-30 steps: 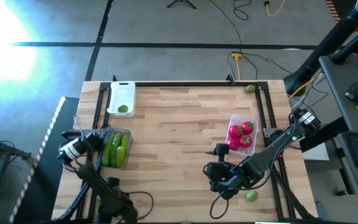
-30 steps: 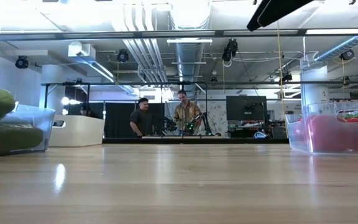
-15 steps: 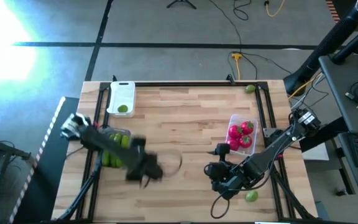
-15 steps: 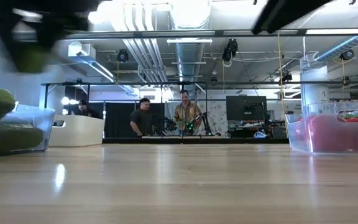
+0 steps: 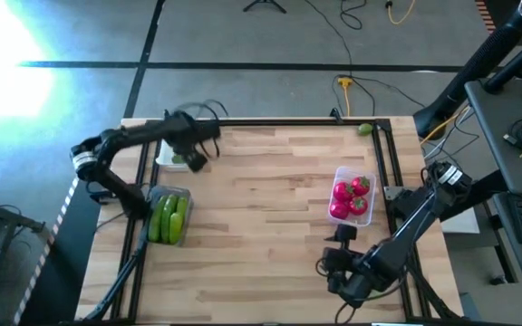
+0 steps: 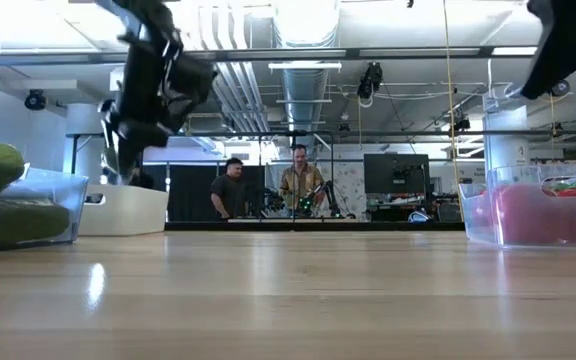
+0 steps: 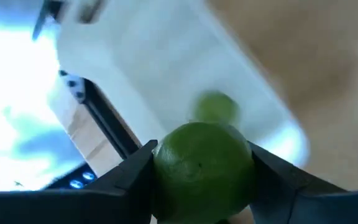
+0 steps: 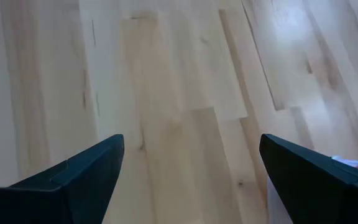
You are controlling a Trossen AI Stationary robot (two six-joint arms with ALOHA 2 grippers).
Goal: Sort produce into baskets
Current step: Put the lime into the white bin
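Observation:
My left gripper (image 5: 195, 159) is shut on a small round green lime (image 7: 201, 168) above the white tray (image 5: 178, 134) at the table's far left. A second lime (image 7: 215, 107) lies in that tray. A clear tub of cucumbers (image 5: 169, 217) stands at the left. A clear tub of red tomatoes (image 5: 352, 197) stands at the right. My right gripper (image 5: 333, 265) is open and empty over bare wood near the table's front, right of centre. Another lime (image 5: 364, 129) rests on the frame at the far right corner. My left gripper pinches the lime between its two fingers, one on each opposite side of it (image 7: 160, 171). The fingers point downward over the white tray. The lime is lifted clear, above the tray's inside.
The middle of the wooden table (image 5: 270, 190) is bare. A black frame (image 5: 383, 163) runs along the table's edges. Two people (image 6: 268, 190) stand in the room far behind the table. In the low view the cucumber tub (image 6: 18, 205) and the tomato tub (image 6: 538, 210) flank the table.
My left gripper has swept from the table's near left, across the middle, toward the far left edge, and now stands over the white tray with the lime. My right gripper has drawn a little toward the near right corner, and its arm now covers the lime that lay there.

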